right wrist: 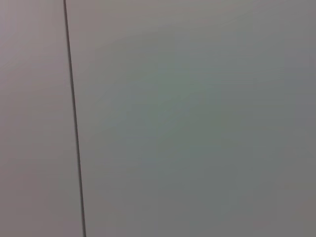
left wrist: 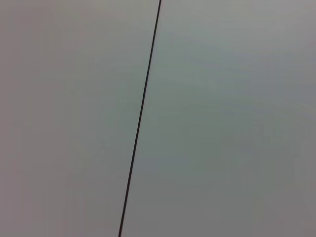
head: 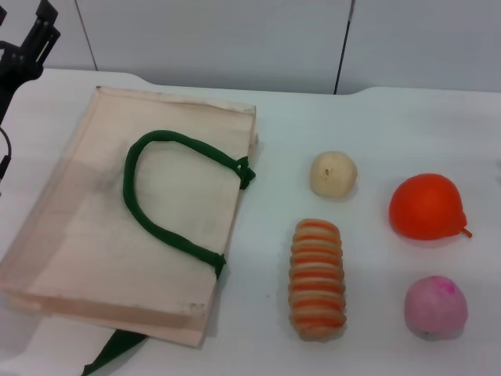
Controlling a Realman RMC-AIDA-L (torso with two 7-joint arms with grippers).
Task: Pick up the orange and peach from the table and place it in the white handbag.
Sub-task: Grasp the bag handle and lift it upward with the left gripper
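Wrist views give us only a plain grey panel (left wrist: pixel 222 123) crossed by a thin dark seam (left wrist: pixel 140 118); everything else shows in the head view alone. On the table (head: pixel 376 125) we see the orange (head: pixel 426 206) far right, the peach (head: pixel 435 307) nearer us below it, and the white handbag (head: pixel 86 235) lying flat at left. Our left gripper (head: pixel 27 51) sits raised at the far left corner, well apart from both fruits; it is spread open. Our right gripper is out of sight.

One handbag (head: pixel 117 235), three round fruits, one bread loaf (head: pixel 317 280).
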